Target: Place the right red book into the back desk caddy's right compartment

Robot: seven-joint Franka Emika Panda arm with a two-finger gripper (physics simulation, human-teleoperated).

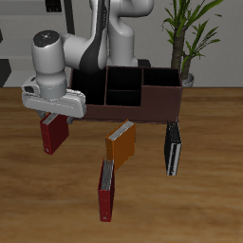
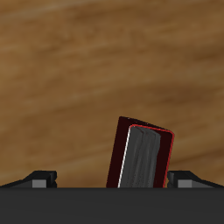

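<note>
The right red book (image 1: 52,134) stands on edge on the wooden table, in front of one end of the back desk caddy (image 1: 142,102), a long dark maroon-brown open box. My gripper (image 1: 55,112) hangs directly over this book, open, its fingers apart and not closed on it. In the wrist view the book (image 2: 140,156) shows edge-on between my gripper's (image 2: 112,178) two fingertips (image 2: 39,178). The caddy has small middle cells and a large undivided end bay (image 1: 161,78) at the end away from my gripper. Its other end is partly hidden behind my arm.
A second red book (image 1: 107,190) stands near the table's front edge. An orange book (image 1: 121,144) and a black book (image 1: 173,150) stand in front of the caddy. A potted plant (image 1: 185,38) stands behind the caddy.
</note>
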